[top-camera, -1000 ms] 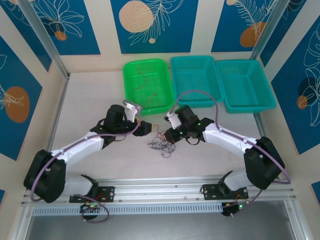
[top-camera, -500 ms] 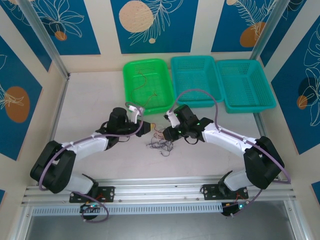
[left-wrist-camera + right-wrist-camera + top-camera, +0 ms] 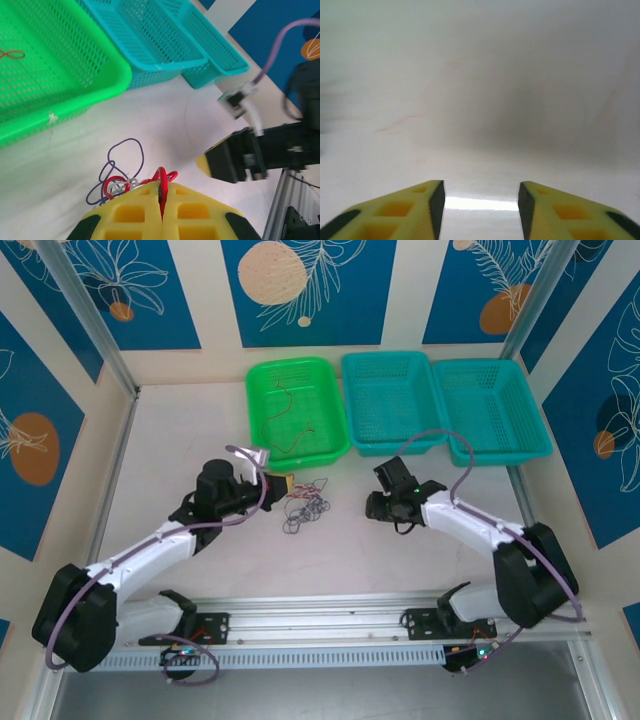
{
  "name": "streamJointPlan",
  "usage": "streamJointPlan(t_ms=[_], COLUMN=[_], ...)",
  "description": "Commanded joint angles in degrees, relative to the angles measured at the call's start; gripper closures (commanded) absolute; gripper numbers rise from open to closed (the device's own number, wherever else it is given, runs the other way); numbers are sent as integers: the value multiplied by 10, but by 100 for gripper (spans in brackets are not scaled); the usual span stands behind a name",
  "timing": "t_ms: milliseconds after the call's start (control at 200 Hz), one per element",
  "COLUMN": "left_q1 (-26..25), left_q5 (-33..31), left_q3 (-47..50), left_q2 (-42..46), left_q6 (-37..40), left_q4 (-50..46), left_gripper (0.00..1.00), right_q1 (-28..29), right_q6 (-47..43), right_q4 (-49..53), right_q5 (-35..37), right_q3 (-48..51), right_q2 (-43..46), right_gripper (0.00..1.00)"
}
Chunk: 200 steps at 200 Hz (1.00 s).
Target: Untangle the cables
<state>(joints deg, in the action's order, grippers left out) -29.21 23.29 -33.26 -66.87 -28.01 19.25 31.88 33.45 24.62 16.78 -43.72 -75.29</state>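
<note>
Red cable (image 3: 162, 176) clenched in left tool (image 3: 161, 192), separating it from tangle (image 3: 305, 508); right tool (image 3: 480, 192) released, apart; next, pull free toward green basket (image 3: 290, 363).

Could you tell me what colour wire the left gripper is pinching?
Red: the wire in the left gripper shows best in the left wrist view.

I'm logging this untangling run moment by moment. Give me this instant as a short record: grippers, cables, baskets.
left gripper: shut on a red wire that leads into the tangle
right gripper: open, holding nothing, above bare table
tangle: red, whitish and purple wires on the table, just in front of the green basket
green basket: a loose red wire inside
teal baskets: two, side by side next to the green basket
</note>
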Motion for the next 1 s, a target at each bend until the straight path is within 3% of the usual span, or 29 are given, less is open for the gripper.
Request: streamJointPlan(t_ms=[0,125,240,380,490,550,700,875,995], left_q1=[5,3,3,4,3,3,7,15,20], left_q5=[12,12,20,32,39,38,3,-48,-86], left_q3=[8,8,5,5,9,12,16,24,28], left_q2=[-25,-28,-19,5,33,54,140,233,249], left_q6=[-9,-18,-10,-3,1,3,18,33,36], left_q4=[14,27,16,-1,-11,-19,-59,-89,-108], left_gripper=[100,100,100,100,100,100,100,100,100], right_q1=[67,159,232,245,242,231,191,141,118], right_q6=[-66,-106,-194,-290,-334,-308,-186,-72,-47], right_q4=[-76,-145,-176,-261,-329,-317,-259,-185,-189], right_q5=[-64,-53,67,200,238,238,211,193,153], right_q3=[-31,-58,-102,-127,-129,-138,-121,-79,-43], right_q2=[38,10,-64,-170,-228,-250,-259,-245,-226], right_gripper=[47,32,23,21,21,27,53,61,77])
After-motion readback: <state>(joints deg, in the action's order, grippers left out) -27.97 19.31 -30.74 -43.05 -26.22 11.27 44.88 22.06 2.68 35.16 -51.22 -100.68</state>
